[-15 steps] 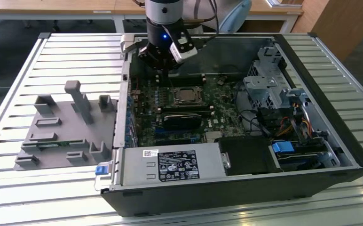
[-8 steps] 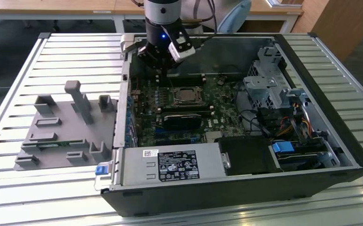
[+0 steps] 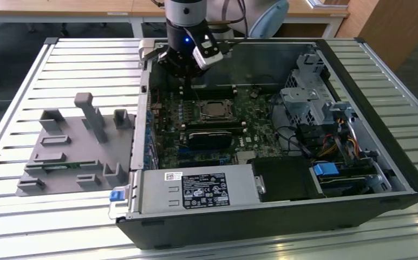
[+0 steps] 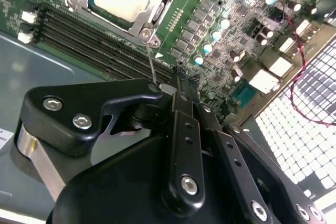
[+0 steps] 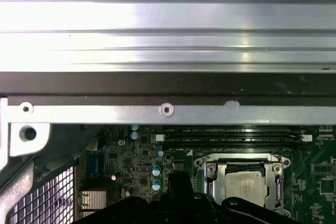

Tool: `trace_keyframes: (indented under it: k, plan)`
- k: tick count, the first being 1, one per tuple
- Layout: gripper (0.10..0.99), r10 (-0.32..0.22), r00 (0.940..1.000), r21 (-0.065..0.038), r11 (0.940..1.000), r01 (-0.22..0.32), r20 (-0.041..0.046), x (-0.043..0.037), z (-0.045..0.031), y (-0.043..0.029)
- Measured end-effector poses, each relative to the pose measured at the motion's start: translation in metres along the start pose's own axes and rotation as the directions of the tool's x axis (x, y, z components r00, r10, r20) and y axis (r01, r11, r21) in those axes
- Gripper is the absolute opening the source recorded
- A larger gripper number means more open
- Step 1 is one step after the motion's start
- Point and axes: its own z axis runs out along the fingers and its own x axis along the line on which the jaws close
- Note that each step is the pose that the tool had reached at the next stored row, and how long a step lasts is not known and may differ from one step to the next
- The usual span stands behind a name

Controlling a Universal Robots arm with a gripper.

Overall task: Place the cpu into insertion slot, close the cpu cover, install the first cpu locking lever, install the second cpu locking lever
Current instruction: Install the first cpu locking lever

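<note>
Computer case (image 3: 400,181) lying open on the counter (image 3: 36,227), fixture block (image 3: 72,146) sitting at the exterior view's left.
Inside, the cpu (image 3: 213,110) is sitting in the insertion slot (image 3: 224,116), with the power supply box (image 3: 198,190) lying nearer the exterior camera; the end effector (image 3: 189,81) is hanging behind the slot, pinching a locking lever (image 4: 151,61) rising from its corner.

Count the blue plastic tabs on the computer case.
2. One blue tab at the near corner of the case, the exterior view's left; the other blue tab on the drive bay, the exterior view's right. More may be hidden.
</note>
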Motion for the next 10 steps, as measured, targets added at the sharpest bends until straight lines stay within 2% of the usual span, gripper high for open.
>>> trace_keyframes:
  k: [5, 10]
  plan:
    - [0.106, -0.005, 1.0000, 0.000, 1.0000, 0.005, -0.0002, -0.0030, 0.0001, 0.0014]
    - [0.106, -0.005, 1.0000, 0.000, 1.0000, 0.005, -0.0002, -0.0142, 0.0007, 0.0020]
